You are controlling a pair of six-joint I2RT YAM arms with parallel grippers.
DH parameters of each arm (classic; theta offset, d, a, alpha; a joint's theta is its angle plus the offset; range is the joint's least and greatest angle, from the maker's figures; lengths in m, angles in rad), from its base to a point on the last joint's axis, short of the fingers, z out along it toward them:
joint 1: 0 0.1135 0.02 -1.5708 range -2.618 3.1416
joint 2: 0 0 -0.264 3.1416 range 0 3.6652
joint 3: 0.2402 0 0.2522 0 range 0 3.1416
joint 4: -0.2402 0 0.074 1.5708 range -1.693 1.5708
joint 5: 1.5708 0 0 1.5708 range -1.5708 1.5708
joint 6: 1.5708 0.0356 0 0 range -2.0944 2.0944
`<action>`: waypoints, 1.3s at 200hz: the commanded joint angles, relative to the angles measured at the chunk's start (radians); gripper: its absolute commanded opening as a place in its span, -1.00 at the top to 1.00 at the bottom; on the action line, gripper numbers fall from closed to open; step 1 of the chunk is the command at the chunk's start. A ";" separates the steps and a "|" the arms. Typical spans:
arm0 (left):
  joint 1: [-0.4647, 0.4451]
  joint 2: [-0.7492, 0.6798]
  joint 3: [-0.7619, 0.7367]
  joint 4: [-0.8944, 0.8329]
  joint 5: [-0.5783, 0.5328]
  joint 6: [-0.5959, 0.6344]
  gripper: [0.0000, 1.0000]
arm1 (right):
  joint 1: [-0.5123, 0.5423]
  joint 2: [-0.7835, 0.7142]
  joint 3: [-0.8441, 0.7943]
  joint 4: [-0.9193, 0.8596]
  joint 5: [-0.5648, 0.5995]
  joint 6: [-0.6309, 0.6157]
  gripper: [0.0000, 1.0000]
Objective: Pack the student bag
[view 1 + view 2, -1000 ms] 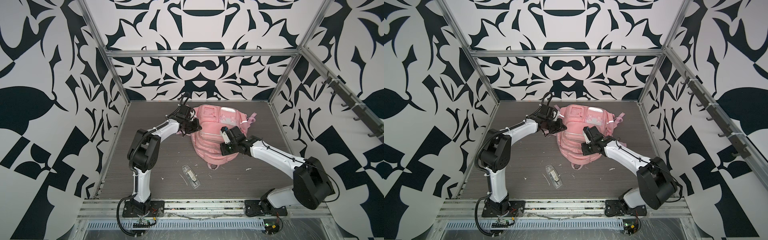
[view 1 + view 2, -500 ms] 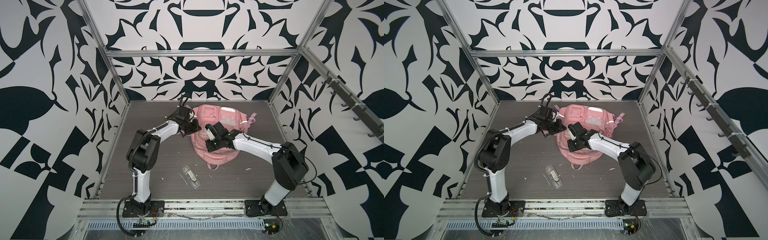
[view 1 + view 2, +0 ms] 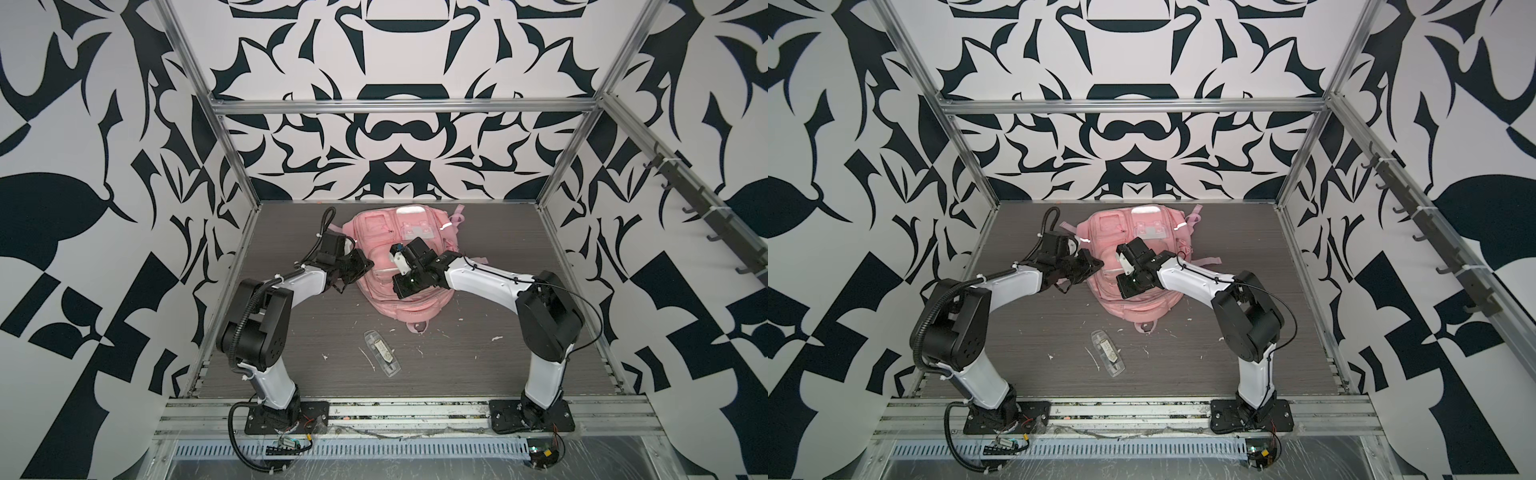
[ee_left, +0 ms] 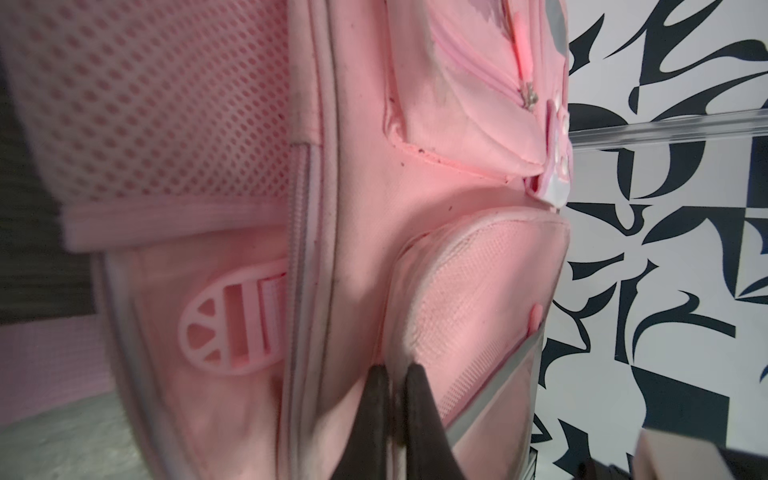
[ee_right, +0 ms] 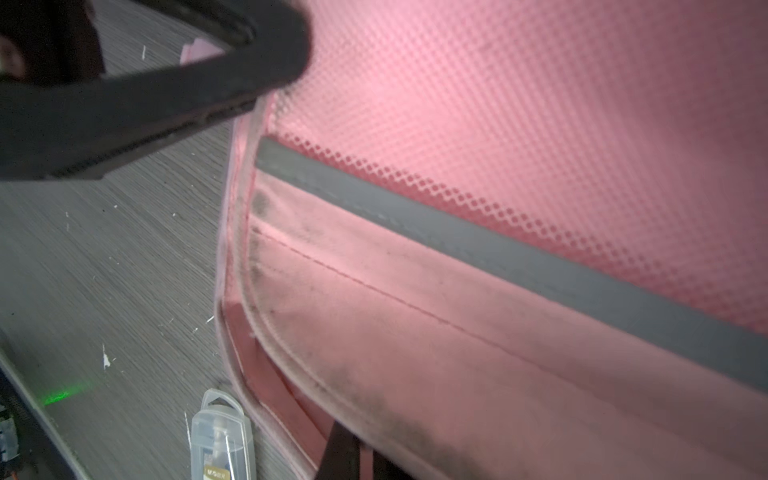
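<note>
The pink student bag [image 3: 374,226] [image 3: 1106,226] lies flat at the back of the dark table, front pockets up. My left gripper [image 3: 368,266] [image 3: 1098,264] is at its left edge. In the left wrist view the left gripper [image 4: 397,372] is shut on the rim of a mesh pocket of the bag [image 4: 365,232]. My right gripper [image 3: 401,289] [image 3: 1125,289] reaches across the middle of the bag. In the right wrist view the right gripper [image 5: 359,446] is shut on a pink fold at the edge of the bag [image 5: 457,332].
A clear plastic case [image 3: 380,353] [image 3: 1108,353] [image 5: 222,436] lies on the table in front of the bag, with white scraps scattered around it. Patterned walls and metal posts close in the table on three sides. A rail of hooks [image 3: 706,216] runs along the right wall.
Both grippers have moved left, and the bag has slid left with them. The right arm has unfolded and swung in from the right across the bag.
</note>
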 commanded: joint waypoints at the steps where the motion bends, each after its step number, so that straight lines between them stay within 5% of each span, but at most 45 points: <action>1: -0.014 -0.002 -0.065 0.044 0.003 -0.096 1.00 | -0.016 -0.026 0.032 0.004 0.046 -0.021 1.00; 91: -0.089 0.008 -0.033 0.077 -0.029 -0.127 1.00 | 0.022 -0.113 -0.046 -0.019 0.038 -0.013 1.00; 230: -0.112 -0.019 0.013 0.022 -0.033 -0.109 1.00 | 0.114 0.041 0.137 0.031 0.019 0.055 1.00; 260: -0.109 -0.040 0.039 -0.076 -0.055 -0.034 0.67 | 0.105 0.002 0.103 0.026 0.038 0.055 1.00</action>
